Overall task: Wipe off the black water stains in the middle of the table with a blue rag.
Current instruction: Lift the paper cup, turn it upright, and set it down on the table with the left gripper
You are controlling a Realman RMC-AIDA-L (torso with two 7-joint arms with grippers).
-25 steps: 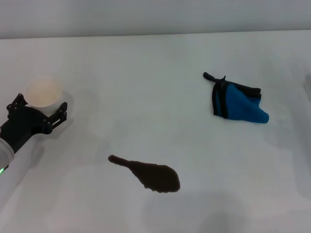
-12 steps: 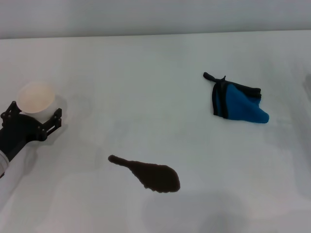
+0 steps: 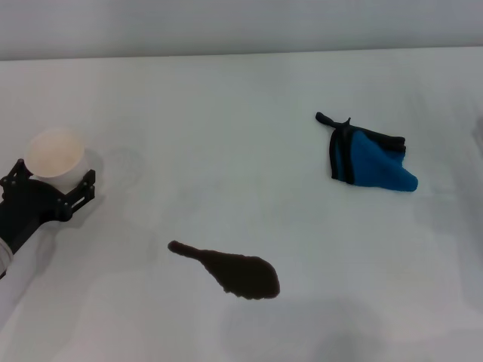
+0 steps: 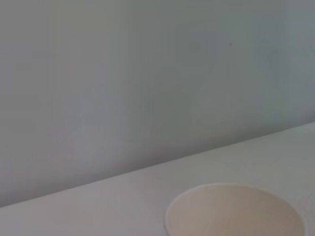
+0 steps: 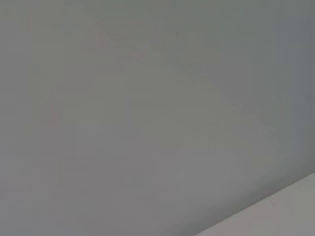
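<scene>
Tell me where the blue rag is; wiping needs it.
In the head view, the blue rag lies on the table's right side, beyond the black water stain.

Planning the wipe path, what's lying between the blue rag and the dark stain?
Nothing: the head view shows bare white table between the black-edged blue rag and the tadpole-shaped dark stain.
</scene>
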